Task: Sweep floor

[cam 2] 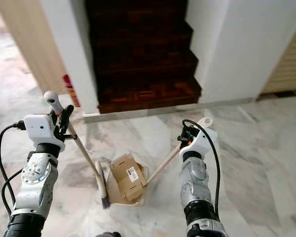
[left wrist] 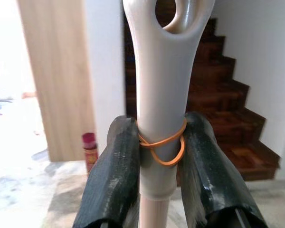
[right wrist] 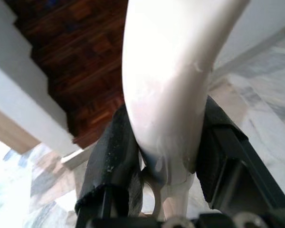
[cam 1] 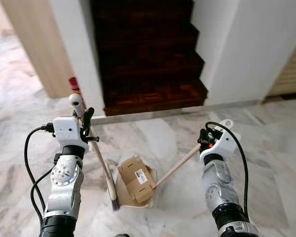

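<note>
My left gripper (cam 1: 85, 117) is shut on the beige top of the broom handle (left wrist: 162, 118), where an orange rubber band is wound. The broom (cam 1: 103, 165) slants down to its dark bristles (cam 1: 114, 203) on the marble floor, beside the dustpan. My right gripper (cam 1: 206, 138) is shut on the cream handle of the dustpan (right wrist: 166, 104). That handle (cam 1: 177, 166) runs down to the beige dustpan (cam 1: 122, 192) on the floor between my arms. A flattened cardboard box (cam 1: 137, 180) with a white label lies in the pan.
Dark wooden stairs (cam 1: 150, 54) rise straight ahead between white walls (cam 1: 246, 49). A wooden door panel (cam 1: 37, 44) stands at the left, with a red-capped bottle (cam 1: 74, 84) at the wall's foot. Pale marble floor (cam 1: 271, 143) spreads to the right.
</note>
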Available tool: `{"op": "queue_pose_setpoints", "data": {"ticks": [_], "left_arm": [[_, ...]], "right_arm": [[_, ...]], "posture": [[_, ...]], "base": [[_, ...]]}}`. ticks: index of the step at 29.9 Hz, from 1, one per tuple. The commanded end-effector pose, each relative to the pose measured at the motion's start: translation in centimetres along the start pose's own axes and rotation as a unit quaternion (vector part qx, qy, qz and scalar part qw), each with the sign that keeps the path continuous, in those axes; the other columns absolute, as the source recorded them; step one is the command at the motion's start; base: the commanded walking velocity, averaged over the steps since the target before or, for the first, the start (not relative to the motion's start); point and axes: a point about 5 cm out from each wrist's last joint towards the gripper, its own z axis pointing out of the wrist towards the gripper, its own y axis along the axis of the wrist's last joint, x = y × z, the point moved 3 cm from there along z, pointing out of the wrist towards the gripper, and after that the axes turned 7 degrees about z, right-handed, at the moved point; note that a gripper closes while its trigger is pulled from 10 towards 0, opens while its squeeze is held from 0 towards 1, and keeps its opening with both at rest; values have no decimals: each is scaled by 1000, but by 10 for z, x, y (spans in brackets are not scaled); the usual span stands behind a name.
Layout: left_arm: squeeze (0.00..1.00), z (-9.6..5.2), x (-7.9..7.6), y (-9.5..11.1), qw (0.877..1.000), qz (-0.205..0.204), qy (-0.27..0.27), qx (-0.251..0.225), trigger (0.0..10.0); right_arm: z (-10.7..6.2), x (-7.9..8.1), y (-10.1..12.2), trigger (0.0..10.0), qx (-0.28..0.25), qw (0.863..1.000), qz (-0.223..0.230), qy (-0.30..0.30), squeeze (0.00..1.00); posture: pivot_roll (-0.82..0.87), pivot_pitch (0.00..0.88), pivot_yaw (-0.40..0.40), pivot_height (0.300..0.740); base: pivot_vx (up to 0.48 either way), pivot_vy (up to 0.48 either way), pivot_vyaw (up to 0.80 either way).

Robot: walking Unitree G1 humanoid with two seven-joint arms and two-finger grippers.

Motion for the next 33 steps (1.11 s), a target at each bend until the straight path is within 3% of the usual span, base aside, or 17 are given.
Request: {"op": "queue_pose_setpoints", "data": {"ticks": [1,9,33], "left_arm": [[0,5,0,11,1000,7,1,-22,10000],[0,4,-1,4,1000,14,3,-11,10000],[0,1,-1,-1,1000,15,4,1,10000]], "right_arm": [[2,5,7,10000,-18,1000,5,7,0],[4,4,10,10000,-20,1000,4,7,0],[5,2,15,10000,-28,999,21,2,0]], "posture": [[83,0,24,740],[82,0,10,740],[77,0,8,740]], "base": [[0,0,794],[0,0,786],[0,62,0]]}}
